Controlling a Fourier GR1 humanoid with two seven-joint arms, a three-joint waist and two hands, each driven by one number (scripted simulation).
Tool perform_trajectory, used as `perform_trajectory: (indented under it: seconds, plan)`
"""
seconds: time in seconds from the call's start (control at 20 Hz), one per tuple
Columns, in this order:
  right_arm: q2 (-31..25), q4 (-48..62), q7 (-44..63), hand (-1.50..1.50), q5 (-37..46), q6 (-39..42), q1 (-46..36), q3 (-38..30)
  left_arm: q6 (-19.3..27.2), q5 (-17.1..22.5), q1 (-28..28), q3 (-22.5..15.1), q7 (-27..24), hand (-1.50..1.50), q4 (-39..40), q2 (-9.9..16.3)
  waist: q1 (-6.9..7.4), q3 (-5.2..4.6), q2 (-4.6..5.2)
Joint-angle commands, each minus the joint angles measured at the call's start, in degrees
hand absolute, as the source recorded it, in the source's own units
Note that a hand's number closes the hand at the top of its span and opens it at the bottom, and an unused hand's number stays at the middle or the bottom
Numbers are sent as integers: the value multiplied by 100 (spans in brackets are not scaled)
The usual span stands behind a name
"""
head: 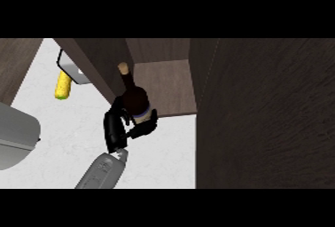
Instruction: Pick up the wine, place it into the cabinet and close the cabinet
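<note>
Broadly, the scene is set out below, from the biggest thing down to the smallest.

Cabinet door (pixel 262 115): the right half of the frame is filled by this dark wooden panel, swung open so the inside can be reached; closing it is judged to be the last step.

Bench (pixel 163 150): a white speckled top is seen across the lower left and centre, with everything else carried on it or hanging over it.

Cabinet (pixel 167 88): an open compartment with a wooden floor is shown at upper centre, its mouth turned toward the bottle so it can be slid in.

Grey appliance (pixel 16 137): a rounded body is cut off at the left edge; what it is cannot be told.

Wine (pixel 134 95): the dark bottle is held at the compartment's front edge, neck pointing inward and upward in the frame, not yet set down inside.

Left robot hand (pixel 121 126): black fingers are curled round the bottle's lower body, so the base is largely hidden.

Corn (pixel 63 86): a yellow cob lies at upper left, well apart from the work.

Right robot hand: not in view.
</note>
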Motion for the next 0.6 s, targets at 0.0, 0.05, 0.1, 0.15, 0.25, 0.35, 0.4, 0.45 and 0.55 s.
perform_trajectory:
  seconds: [0.0,0.05,0.1,0.15,0.25,0.35,0.4,0.45,0.55]
  plan:
    - [-56,-335,227,-150,-336,-56,47,-10,-694,405,-1384,483,493,150,985,-66,-154,-102,206]
    - [-116,-233,50,-150,-328,107,131,-103,-382,206,-1420,429,497,150,1088,-145,-306,-88,218]
    - [-74,-266,151,-150,-339,-8,66,-80,-494,19,-1533,248,506,150,1148,-18,-198,-86,196]
    - [-67,-283,110,-150,-439,34,137,-81,-421,-87,-1460,225,415,150,1186,102,-275,-83,206]
    - [-40,-133,12,-150,-242,89,40,1,-403,-290,-1492,62,377,150,1269,168,-279,-81,222]
    - [-31,-174,44,-150,-358,56,-35,-7,-415,-447,-1567,-10,497,150,1225,311,-303,-76,227]
    - [-125,-69,42,-150,-306,153,43,-56,-403,-526,-1549,-72,471,150,1296,328,-289,-74,219]
    - [-29,-167,-18,-150,-304,117,17,20,-377,-630,-1628,-110,606,150,1318,347,-303,-70,202]
    - [-52,-184,60,-150,-322,112,15,68,-331,-802,-1626,-270,650,150,1379,275,-305,-74,204]
